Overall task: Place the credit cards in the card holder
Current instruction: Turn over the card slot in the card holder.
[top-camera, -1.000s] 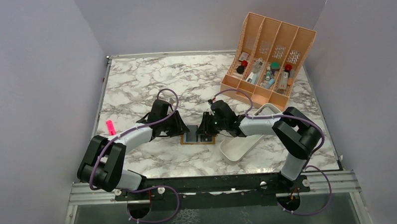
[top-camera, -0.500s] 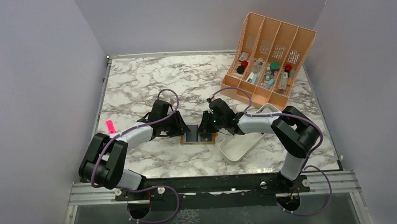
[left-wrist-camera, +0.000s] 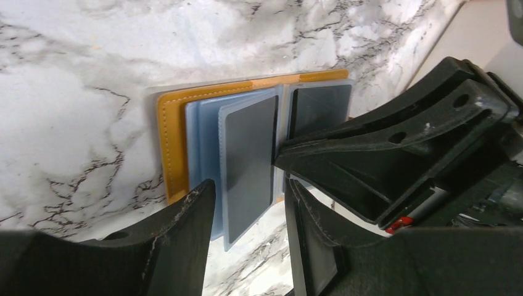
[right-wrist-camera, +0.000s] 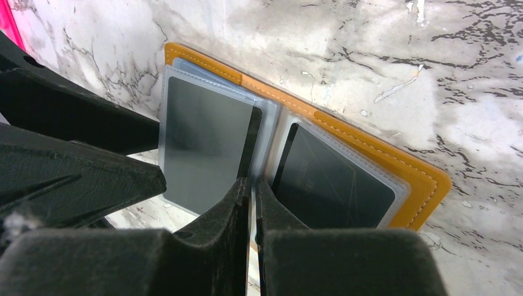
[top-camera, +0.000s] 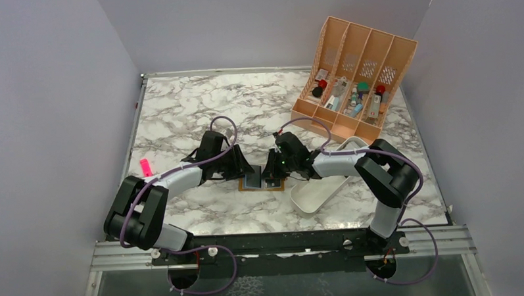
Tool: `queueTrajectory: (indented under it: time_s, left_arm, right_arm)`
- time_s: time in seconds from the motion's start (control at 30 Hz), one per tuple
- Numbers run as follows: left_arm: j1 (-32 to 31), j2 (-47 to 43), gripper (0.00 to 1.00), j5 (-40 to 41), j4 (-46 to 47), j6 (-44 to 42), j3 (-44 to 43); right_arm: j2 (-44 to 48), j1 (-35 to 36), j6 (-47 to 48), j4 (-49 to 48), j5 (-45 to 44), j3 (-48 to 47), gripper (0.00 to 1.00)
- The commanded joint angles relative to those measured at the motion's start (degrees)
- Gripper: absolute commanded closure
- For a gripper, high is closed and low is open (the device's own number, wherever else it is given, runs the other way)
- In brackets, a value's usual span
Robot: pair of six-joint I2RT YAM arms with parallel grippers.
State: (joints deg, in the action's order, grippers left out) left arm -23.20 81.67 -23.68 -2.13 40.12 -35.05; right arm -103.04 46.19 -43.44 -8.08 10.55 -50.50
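Mustard-orange leather-like card holder point(top-camera: 261, 182) lies opened flat on the marble table point(top-camera: 179, 111), its clear sleeves facing up, directly between the two arms. The right gripper point(right-wrist-camera: 251, 184) has its fingers pinched almost together at the clear plastic edge of the left-hand sleeve point(right-wrist-camera: 197, 148), at the fold. A dark card point(right-wrist-camera: 333, 179) sits in the right-hand pocket. The left gripper point(left-wrist-camera: 248, 185) stands with its fingers well apart, one on either side of the lower edge of a raised sleeve point(left-wrist-camera: 247, 160). A white tray point(top-camera: 313, 195) lies just beside the holder; a peach organiser point(top-camera: 359, 72) stands at the far right corner.
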Motion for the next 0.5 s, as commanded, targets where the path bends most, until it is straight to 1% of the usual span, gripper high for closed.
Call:
queueTrajectory:
  time_s: [0.0,0.23,0.37,0.47]
  left_arm:
    - [0.1,-0.4,0.51,-3.9,3.4,1.2,-0.2]
    - [0.0,-1.0,0.51,-4.4,3.9,1.4,0.1]
    - [0.0,-0.9,0.51,-5.9,5.8,2.0,0.6]
    - [-0.1,-1.4,0.51,-7.4,7.3,2.8,0.8]
  right_arm:
    - [-2.4,0.4,0.5,1.5,-2.5,1.4,0.88]
    - [-2.6,0.4,0.1,0.8,-2.0,1.8,0.88]
    - [-2.4,0.4,0.1,0.1,-1.5,1.7,0.88]
    - [-1.1,0.4,0.5,0.7,-1.6,1.1,0.86]
